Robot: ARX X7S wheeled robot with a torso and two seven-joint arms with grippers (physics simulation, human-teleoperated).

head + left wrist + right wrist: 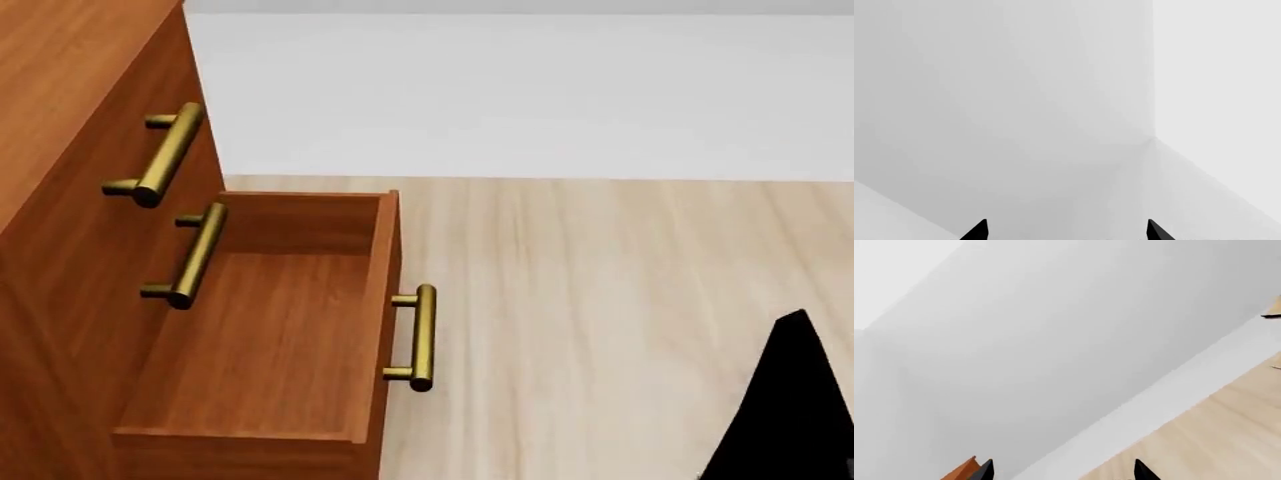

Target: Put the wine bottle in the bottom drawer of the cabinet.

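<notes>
Where the head view looks down, we see a pale wood plank floor [627, 300] running to a plain white wall [534, 90], which meets it in a straight line across the upper part of the picture. Against the left side stands the cabinet [67, 120], reddish-brown wood, with brass bar handles on the two shut drawer fronts above. Its bottom drawer [267, 330] is pulled well out over the floor; we see bare wood inside it, and its brass handle [418, 338] stands out from the front panel toward the open floor. We do not see the wine bottle in any view, so we cannot say where it is.

A black shape [787, 410] at the lower right corner of the head view is part of the robot; we cannot tell which part.

Through the left wrist view, we see the left gripper [1066, 231] aimed at blank white walls meeting in a corner; only its two dark fingers' tips show, set wide apart with nothing between them. By the right wrist view, the right gripper [1062, 471] faces the white wall and a strip of floor, with a corner of orange-brown wood beside one tip; its fingers too are spread, holding nothing.

We find no label or writing to read.
</notes>
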